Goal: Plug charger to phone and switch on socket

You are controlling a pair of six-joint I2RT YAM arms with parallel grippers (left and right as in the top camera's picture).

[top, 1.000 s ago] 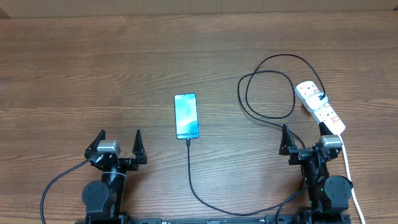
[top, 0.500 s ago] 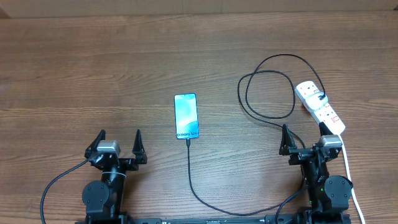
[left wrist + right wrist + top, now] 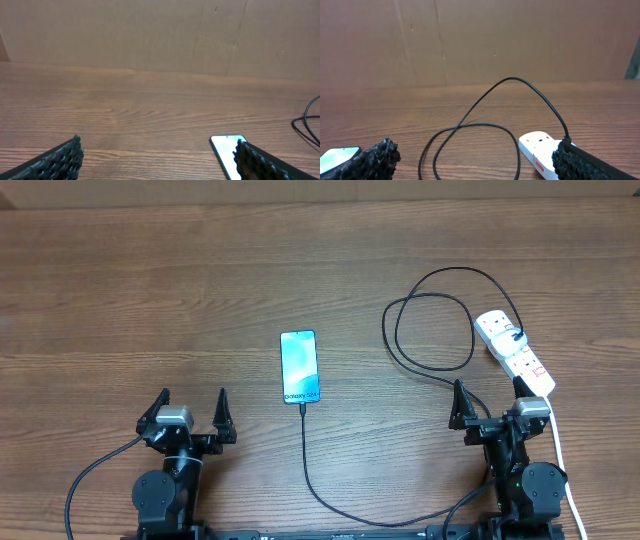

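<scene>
Both arms sit folded low at the near table edge, fingers pointing away over the wood, holding nothing.

The left gripper (image 3: 192, 394) has its jaws spread wide, and so does the right gripper (image 3: 489, 388). The phone (image 3: 300, 367) lies flat between them and farther out, screen lit. The charger (image 3: 303, 455) runs from the phone's near end toward the arms, passes behind the right arm, then loops out to the socket (image 3: 515, 350), which lies slanted just beyond the right gripper. The right finger covers the socket's near end. Each wrist view cuts off its own fingers at the bottom. The switches are too small to read, and the connector's seating in the phone cannot be made out.
</scene>
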